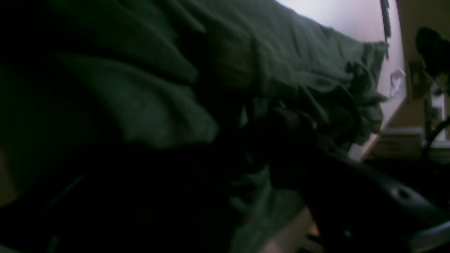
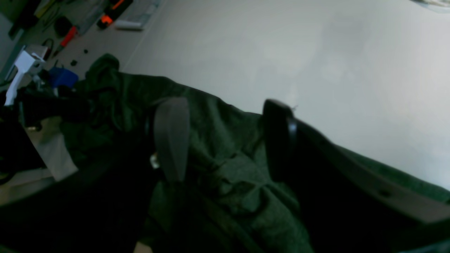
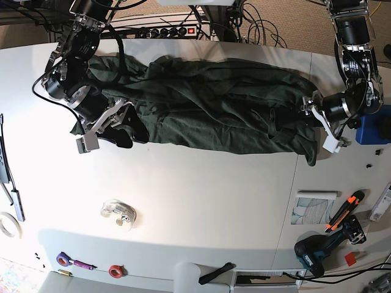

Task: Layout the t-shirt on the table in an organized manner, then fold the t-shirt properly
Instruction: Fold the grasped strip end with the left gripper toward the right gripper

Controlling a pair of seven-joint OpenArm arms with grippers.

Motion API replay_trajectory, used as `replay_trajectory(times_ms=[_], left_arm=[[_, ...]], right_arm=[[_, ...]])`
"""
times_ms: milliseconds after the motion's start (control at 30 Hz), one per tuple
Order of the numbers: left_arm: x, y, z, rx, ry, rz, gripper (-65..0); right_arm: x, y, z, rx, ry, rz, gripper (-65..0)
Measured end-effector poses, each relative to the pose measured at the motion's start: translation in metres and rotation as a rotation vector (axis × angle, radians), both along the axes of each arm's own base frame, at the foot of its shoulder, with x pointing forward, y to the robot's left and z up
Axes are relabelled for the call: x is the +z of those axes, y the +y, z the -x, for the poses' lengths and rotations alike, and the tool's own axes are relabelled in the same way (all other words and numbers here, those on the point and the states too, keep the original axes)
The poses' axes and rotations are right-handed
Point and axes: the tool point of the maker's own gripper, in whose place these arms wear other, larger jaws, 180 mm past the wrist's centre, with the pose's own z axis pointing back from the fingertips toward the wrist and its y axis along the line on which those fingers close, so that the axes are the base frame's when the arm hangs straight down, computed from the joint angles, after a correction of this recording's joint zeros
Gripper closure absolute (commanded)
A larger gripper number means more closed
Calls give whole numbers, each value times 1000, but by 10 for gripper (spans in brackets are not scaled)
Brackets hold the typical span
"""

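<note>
T-shirt: dark green, stretched in a long rumpled band across the far half of the table, running left to right. Many lengthwise folds; both ends bunched. One end lies at the left under the right arm, the other at the right beside the left arm.

Right gripper: at the shirt's left end in the base view. Fingers stand wide apart over crumpled cloth; fabric lies between them, not pinched.

Left gripper: at the shirt's right end, pushed into the bunched fabric. Its wrist view is dark and mostly filled with cloth; cannot tell how far its jaws stand apart or whether cloth is held.

Table: white, with a seam toward the right.

Other items: clear tape dispenser on the near left; drill at near right; blue bin at the right edge.
</note>
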Motion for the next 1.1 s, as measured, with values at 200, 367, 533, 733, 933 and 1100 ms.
replay_trajectory(times_ms=[200, 367, 533, 733, 933, 1100], left_arm=[[0, 9, -11, 76, -28, -13, 0], [17, 2, -19, 44, -154, 23, 0], [44, -13, -19, -39, -245, 83, 0], [71, -43, -17, -122, -333, 78, 0], [64, -85, 1, -257, -305, 97, 0], [54, -117, 9, -339, -304, 84, 0]], right_arm=[[0, 0, 0, 0, 0, 0, -330], [-5, -4, 0, -11, 13, 36, -330], [-10, -18, -7, -70, -11, 122, -330], [-19, -39, -12, -169, 25, 193, -330], [-26, -58, -17, -251, 53, 273, -330], [-31, -71, -16, -304, 84, 322, -330]])
